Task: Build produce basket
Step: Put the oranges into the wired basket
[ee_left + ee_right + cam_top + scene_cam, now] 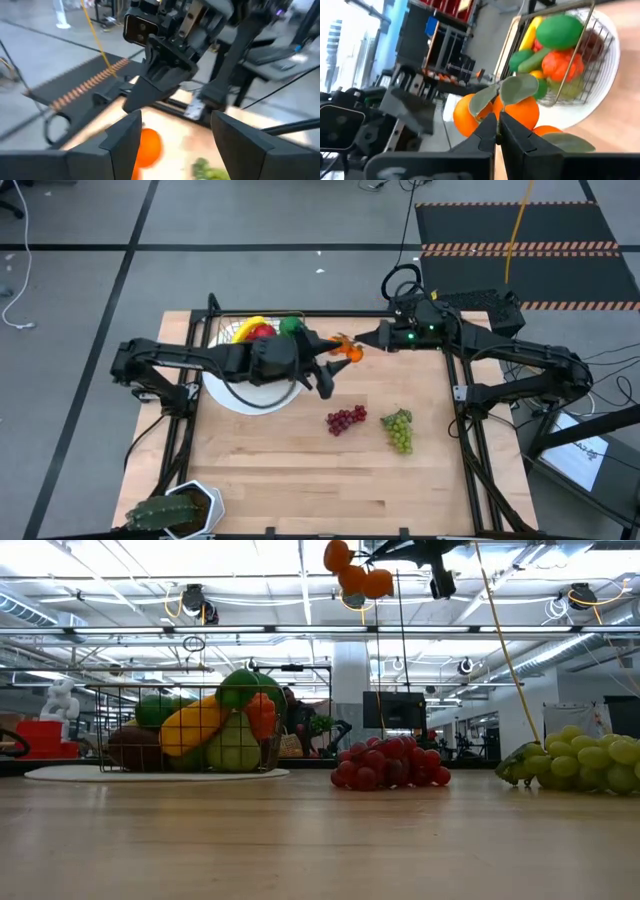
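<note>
A cluster of toy oranges with green leaves hangs high above the table, just right of the wire basket. My right gripper is shut on the cluster. The basket holds a banana, a red fruit and green pieces, and stands on the round white plate. My left gripper is open beside the oranges on the basket side. One orange shows past its fingers, apart from them. In the low view the oranges hang near the picture's top. My right gripper pinches the cluster at its leafy top between its two fingertips. The fingers lie about level and come from the table's right. The oranges hang just past the tips, lifted clear of the table and of the basket.
Red grapes and green grapes lie on the bare wood at the middle right. A spiky potted plant stands at the near left corner. The table's metal frame runs along its edges.
</note>
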Robot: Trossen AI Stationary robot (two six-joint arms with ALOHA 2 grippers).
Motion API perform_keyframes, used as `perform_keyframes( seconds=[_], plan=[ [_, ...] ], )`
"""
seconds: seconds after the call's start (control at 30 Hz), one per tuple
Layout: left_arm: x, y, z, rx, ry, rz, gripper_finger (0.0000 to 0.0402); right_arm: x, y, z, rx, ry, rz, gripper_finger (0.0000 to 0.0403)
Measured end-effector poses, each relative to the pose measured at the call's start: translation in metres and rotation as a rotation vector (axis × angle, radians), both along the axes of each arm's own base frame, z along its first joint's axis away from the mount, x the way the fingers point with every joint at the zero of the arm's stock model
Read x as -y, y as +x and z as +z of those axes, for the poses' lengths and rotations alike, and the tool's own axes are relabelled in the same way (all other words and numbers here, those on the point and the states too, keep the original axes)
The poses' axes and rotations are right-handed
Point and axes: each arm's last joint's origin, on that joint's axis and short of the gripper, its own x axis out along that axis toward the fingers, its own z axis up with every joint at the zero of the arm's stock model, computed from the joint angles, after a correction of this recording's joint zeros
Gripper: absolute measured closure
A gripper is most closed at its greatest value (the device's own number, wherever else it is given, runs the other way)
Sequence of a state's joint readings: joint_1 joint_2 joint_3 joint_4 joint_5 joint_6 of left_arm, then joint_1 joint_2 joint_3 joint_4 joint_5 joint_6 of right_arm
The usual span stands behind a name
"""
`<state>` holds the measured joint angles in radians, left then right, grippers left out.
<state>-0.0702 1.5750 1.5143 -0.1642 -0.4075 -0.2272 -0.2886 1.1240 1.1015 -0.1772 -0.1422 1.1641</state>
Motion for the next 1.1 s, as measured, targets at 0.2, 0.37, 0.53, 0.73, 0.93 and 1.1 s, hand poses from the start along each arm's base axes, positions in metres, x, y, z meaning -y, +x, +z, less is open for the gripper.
perform_keyframes(
  seconds=[0.2,0.37,0.53,0.73,0.93,1.1],
  plan=[
    [-0.005,0.012,-0.015,-0.077,0.1,0.016,0.0163,0.001,0.007,-0.006,-0.022,0.025,0.042,0.0397],
    [-0.015,0.016,-0.028,-0.168,0.126,0.035,0.0167,0.001,0.009,-0.009,-0.032,0.027,0.043,0.0397],
    [-0.027,0.019,-0.038,-0.248,0.151,0.018,0.0167,0.003,0.008,-0.009,-0.035,0.009,0.032,0.0397],
    [-0.041,0.022,-0.047,-0.304,0.189,0.021,0.0167,0.004,0.007,-0.01,-0.06,-0.011,-0.014,0.0397],
    [-0.053,0.024,-0.042,-0.273,0.228,-0.035,0.0168,0.004,0.007,-0.012,-0.074,-0.007,-0.014,0.0397],
    [-0.062,0.023,-0.042,-0.266,0.217,-0.084,0.0168,0.006,0.007,-0.012,-0.077,-0.022,-0.061,0.0397]
  ],
)
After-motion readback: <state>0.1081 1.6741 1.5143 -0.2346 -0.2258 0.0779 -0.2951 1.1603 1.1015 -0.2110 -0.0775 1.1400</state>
